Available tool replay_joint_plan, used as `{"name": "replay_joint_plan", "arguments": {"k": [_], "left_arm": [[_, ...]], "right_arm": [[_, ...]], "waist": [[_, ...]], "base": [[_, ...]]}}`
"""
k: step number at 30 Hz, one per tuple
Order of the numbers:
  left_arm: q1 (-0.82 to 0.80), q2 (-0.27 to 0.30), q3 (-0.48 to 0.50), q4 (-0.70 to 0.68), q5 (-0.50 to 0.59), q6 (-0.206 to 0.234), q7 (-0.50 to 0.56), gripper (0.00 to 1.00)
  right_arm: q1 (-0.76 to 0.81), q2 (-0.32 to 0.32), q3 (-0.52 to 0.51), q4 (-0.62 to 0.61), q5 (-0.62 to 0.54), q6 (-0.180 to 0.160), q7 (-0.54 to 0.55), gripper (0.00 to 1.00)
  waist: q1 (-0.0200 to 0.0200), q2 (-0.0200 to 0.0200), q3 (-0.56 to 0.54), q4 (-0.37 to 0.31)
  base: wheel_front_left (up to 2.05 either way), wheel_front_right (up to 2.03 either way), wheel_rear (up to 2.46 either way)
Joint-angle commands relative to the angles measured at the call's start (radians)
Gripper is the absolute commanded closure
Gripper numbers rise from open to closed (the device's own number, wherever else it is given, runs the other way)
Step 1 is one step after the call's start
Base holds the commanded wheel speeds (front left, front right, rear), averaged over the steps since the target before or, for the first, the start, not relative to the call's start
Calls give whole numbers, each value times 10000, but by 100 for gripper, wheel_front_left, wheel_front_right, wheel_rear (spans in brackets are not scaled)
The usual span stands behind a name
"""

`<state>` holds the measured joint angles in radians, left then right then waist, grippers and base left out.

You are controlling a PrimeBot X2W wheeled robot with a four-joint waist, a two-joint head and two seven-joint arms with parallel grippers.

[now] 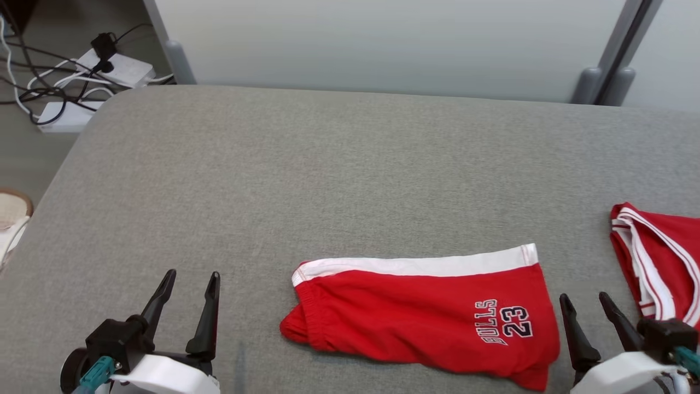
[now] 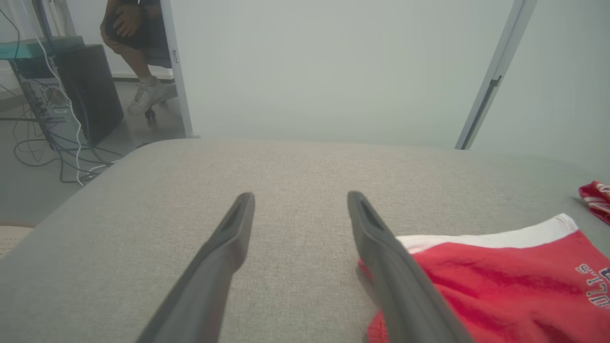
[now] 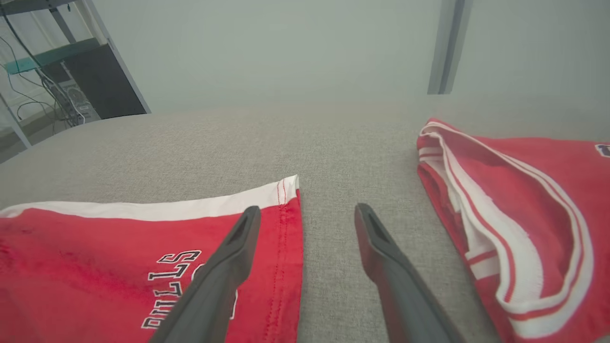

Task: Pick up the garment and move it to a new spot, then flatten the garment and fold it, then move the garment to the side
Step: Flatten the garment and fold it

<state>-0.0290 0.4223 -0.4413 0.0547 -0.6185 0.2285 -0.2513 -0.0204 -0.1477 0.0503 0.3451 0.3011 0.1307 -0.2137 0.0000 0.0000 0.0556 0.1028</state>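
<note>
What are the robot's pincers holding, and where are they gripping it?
Nothing. The left pincer stands open and empty beside the red shorts; the right pincer stands open and empty between them and the red jersey.

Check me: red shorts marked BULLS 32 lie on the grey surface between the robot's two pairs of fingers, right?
The number is wrong: the shorts read BULLS 23, as the head view shows clearly. The rest holds.

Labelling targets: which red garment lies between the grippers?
The red shorts with BULLS 23 print and white band. The striped-trim red garment sits beyond the right gripper, at the view's right edge.
</note>
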Motion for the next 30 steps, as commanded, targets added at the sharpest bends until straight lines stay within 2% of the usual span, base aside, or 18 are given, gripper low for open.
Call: {"name": "replay_joint_plan", "arguments": {"k": [1, 9, 16, 22, 23, 24, 25, 26, 30], "left_arm": [[-701, 164, 344, -91, 77, -134, -104, 0], [-1067, -134, 198, 155, 193, -337, -105, 0], [-1137, -289, 314, 299, 297, -439, -105, 0], [-1134, -401, 467, 323, 423, -574, -105, 0], [-1140, -410, 489, 321, 459, -584, -105, 0], [-1139, -425, 507, 337, 467, -600, -105, 0], [-1153, -437, 537, 334, 488, -616, -105, 0], [-1161, -448, 564, 337, 513, -629, -105, 0], [-1146, -508, 663, 332, 595, -676, -105, 0]], "right_arm": [[-538, -365, 442, 241, 225, 0, 296, 0], [-1237, -793, 1160, 1461, 1063, 0, 1042, 0], [-1569, -775, 1873, 2139, 1764, 0, 1784, 0], [-1792, -655, 2500, 2463, 2570, 0, 1972, 0], [-1826, -663, 2598, 2517, 2654, 0, 2014, 49], [-1855, -657, 2685, 2561, 2762, 0, 2056, 62], [-1888, -662, 2746, 2599, 2876, 0, 2086, 95], [-1930, -702, 2810, 2658, 2910, 0, 2116, 100], [-1996, -875, 2709, 2876, 3163, 0, 1995, 100]], "waist": [[0, 0, 138, 238], [0, 0, 347, 631], [0, 0, 447, 698], [0, 0, 489, 659], [0, 0, 502, 651], [0, 0, 512, 641], [0, 0, 527, 632], [0, 0, 540, 620], [0, 0, 563, 586]], "base": [[0, 0, 0], [0, 0, 0], [0, 0, 0], [0, 0, 0], [0, 0, 0], [0, 0, 0], [0, 0, 0], [0, 0, 0], [0, 0, 0]]}}
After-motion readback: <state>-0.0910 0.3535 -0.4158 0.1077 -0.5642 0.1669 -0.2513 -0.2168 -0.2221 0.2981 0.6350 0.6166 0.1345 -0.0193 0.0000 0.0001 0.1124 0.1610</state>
